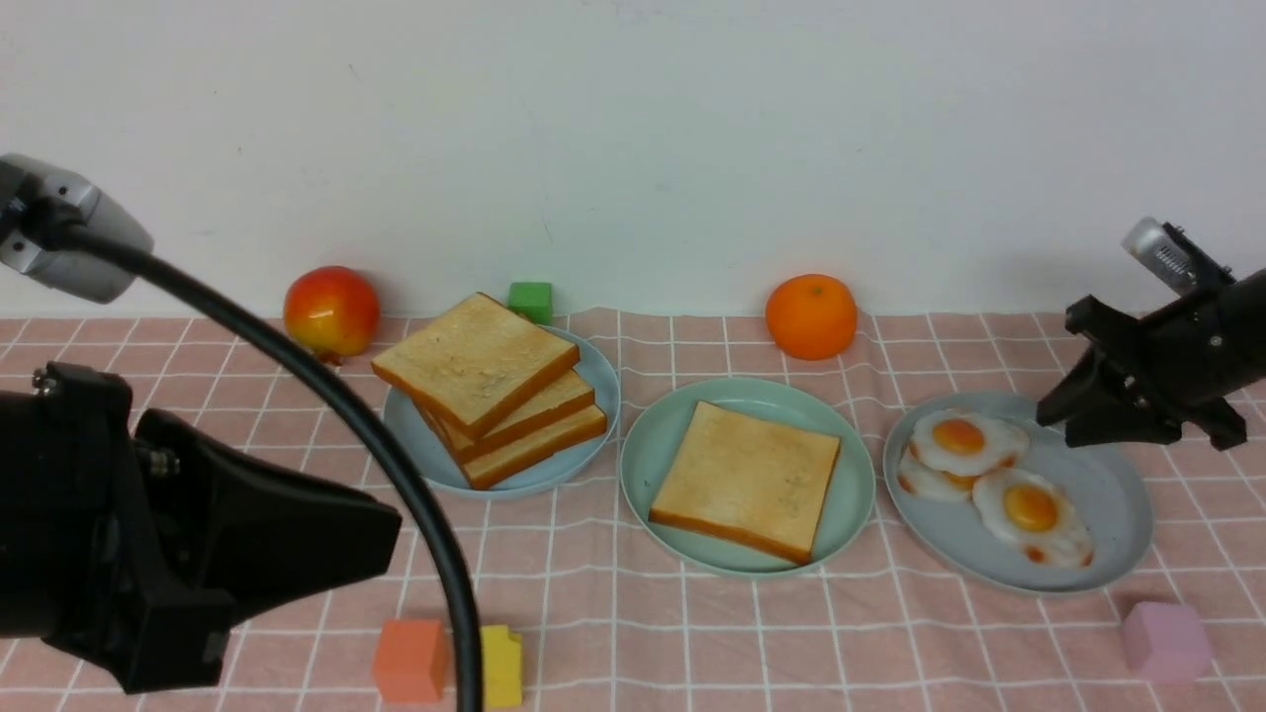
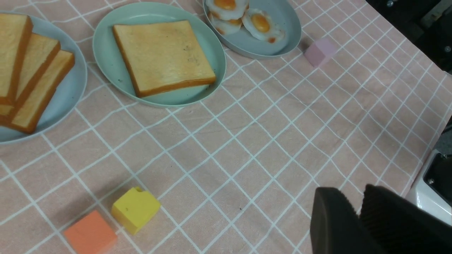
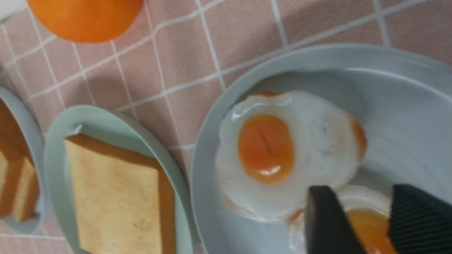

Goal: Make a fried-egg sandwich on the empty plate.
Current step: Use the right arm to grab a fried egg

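Observation:
The mint-green plate [image 1: 643, 465] [image 2: 106, 53] [image 3: 56, 134] lies mid-table with one toast slice [image 1: 747, 480] [image 2: 162, 56] [image 3: 113, 201] flat on it. To its right, a grey-blue plate [image 1: 1118, 494] [image 3: 406, 116] carries fried eggs: one [image 1: 964, 440] [image 3: 282, 151] rests on another, and a third [image 1: 1034, 514] [image 3: 367, 218] lies beside them. My right gripper [image 1: 1048, 410] [image 3: 360, 190] hovers over that plate's far right side, open and empty, with the third egg's yolk showing between its fingers. My left gripper [image 1: 391, 529] [image 2: 353, 192] hangs high at the near left, empty, with only a narrow gap between its fingers.
A pile of toast slices [image 1: 485, 386] sits on the pale blue plate [image 1: 593, 396]. An apple [image 1: 331, 310], green block [image 1: 530, 300] and orange [image 1: 811, 316] stand by the wall. Orange [image 1: 408, 660], yellow [image 1: 501, 665] and pink [image 1: 1167, 641] blocks lie near the front edge.

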